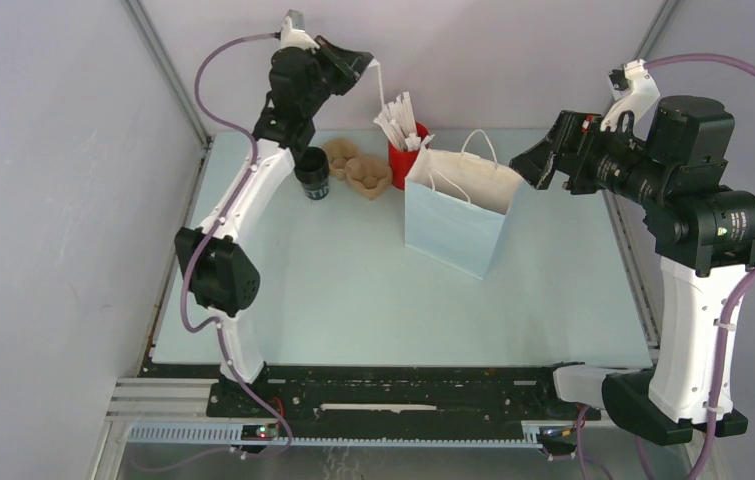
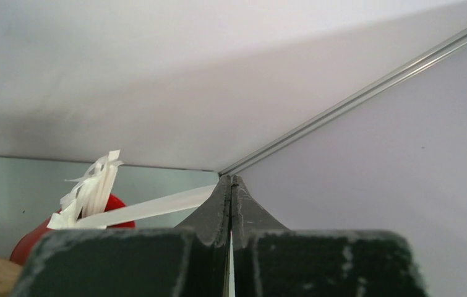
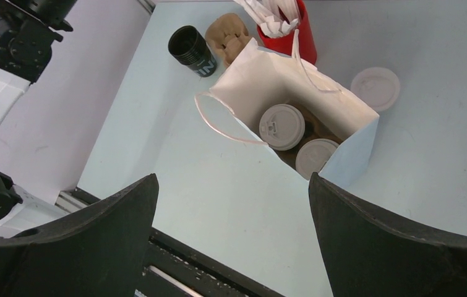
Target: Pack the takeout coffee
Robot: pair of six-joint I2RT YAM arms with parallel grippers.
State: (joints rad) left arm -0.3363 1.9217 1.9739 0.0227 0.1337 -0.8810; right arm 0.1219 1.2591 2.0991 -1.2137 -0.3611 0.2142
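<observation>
Inside the paper bag point(image 3: 354, 133) stand two lidded cups: the takeout coffee point(image 3: 281, 127) and a second lidded cup point(image 3: 316, 154) just beside it, both showing round white lids. One loose white lid point(image 3: 375, 88) lies flat on the table just outside the bag, on its far side. One lidless black cup point(image 1: 313, 172) stands to the left of the bag, with a brown pulp carrier point(image 1: 358, 165) between them. One red holder point(image 1: 405, 158) just behind the bag holds a bundle of white sticks too crowded to count. The left gripper point(image 1: 365, 62), above and behind the bag, is pinched together on a single white stick point(image 1: 381, 88). The right gripper point(image 3: 231, 182) hangs over the bag's right end, its fingers spread wide and holding nothing.
</observation>
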